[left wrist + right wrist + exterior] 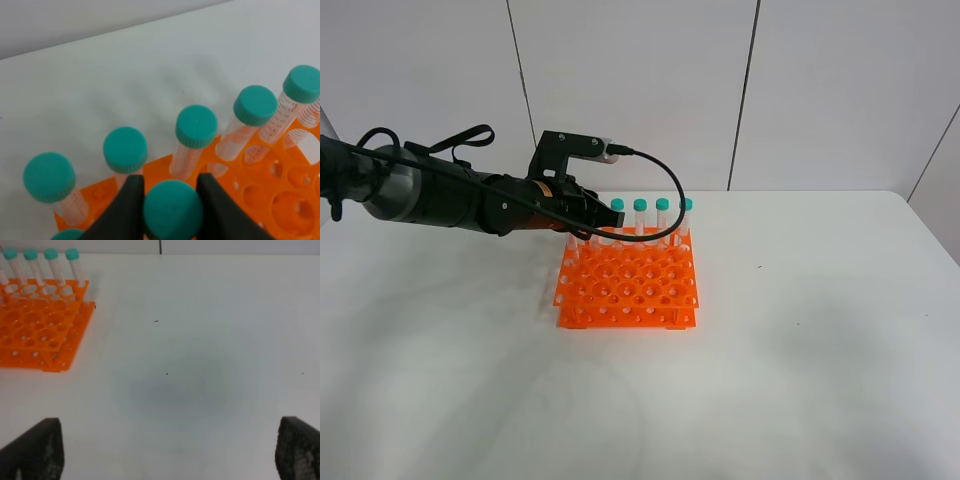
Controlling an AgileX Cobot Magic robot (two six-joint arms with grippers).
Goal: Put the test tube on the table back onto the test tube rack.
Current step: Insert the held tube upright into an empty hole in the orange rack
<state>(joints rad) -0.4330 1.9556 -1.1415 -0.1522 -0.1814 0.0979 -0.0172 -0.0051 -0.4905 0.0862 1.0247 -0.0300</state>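
At the left of the exterior high view, the left gripper is reached in from the left edge over the far left corner of the test tube rack, which stands near the middle of the table. In the left wrist view, at the bottom centre of the frame, the left gripper is seen clamped on the test tube, just below its teal cap, with a dark jaw on either side. The tube is thus held off the table and above the rack, in the row just in front of the back row of capped tubes. The step in hand is judged to be the insertion: the tube has been lifted and brought over the rack, but whether its tip is already inside a hole cannot be told, since the lower part is hidden.

The next move is judged to call for the tip to be lined up with a free hole, the tube to be kept upright, and a straight lowering without the neighbouring caps being knocked, before the jaws are parted.

In the right wrist view the right gripper is shown spread wide and empty over bare table, well apart from the rack in the upper left of that frame.

Printed graduation marks are visible on the tube at the right edge of the left wrist view, but the figures are too small to be read. No brand or label is seen.
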